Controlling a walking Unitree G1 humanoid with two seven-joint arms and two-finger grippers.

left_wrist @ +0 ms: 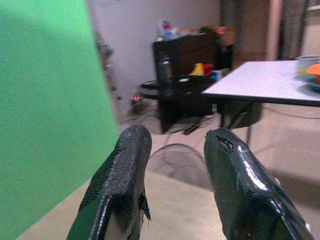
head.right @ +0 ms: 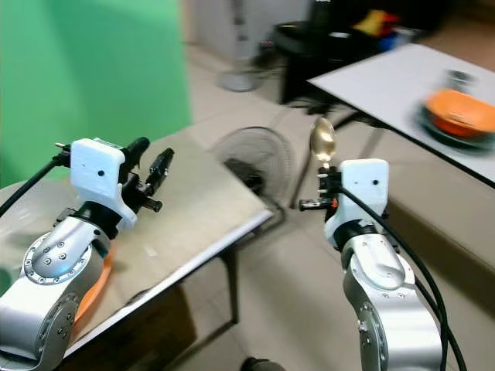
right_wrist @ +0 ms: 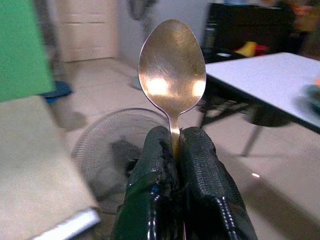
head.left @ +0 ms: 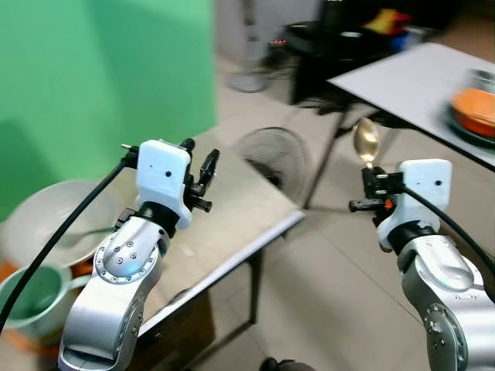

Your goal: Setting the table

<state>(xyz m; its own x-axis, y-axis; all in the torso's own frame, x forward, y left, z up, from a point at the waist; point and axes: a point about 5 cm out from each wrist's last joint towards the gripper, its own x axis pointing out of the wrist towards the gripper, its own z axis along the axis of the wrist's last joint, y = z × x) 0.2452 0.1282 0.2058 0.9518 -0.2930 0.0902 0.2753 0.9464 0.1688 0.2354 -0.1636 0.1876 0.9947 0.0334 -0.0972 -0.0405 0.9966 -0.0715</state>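
Observation:
My right gripper (head.left: pixel 370 176) is shut on a metal spoon (head.left: pixel 366 141), which stands upright with its bowl on top; it is held in the air over the floor between two tables. The right wrist view has the spoon (right_wrist: pixel 172 67) pinched by its neck between the black fingers (right_wrist: pixel 152 185). My left gripper (head.left: pixel 199 166) is open with nothing in it, raised above the beige near table (head.left: pixel 232 216). A white table (head.left: pixel 418 81) at the far right carries an orange bowl (head.left: pixel 473 108) on a dark plate.
A floor fan (head.left: pixel 274 162) lies in the gap between the tables. Bowls and a green cup (head.left: pixel 31 297) sit at the near table's left. A green screen (head.left: pixel 100 77) stands behind, dark furniture (head.left: pixel 340 39) with clutter further back.

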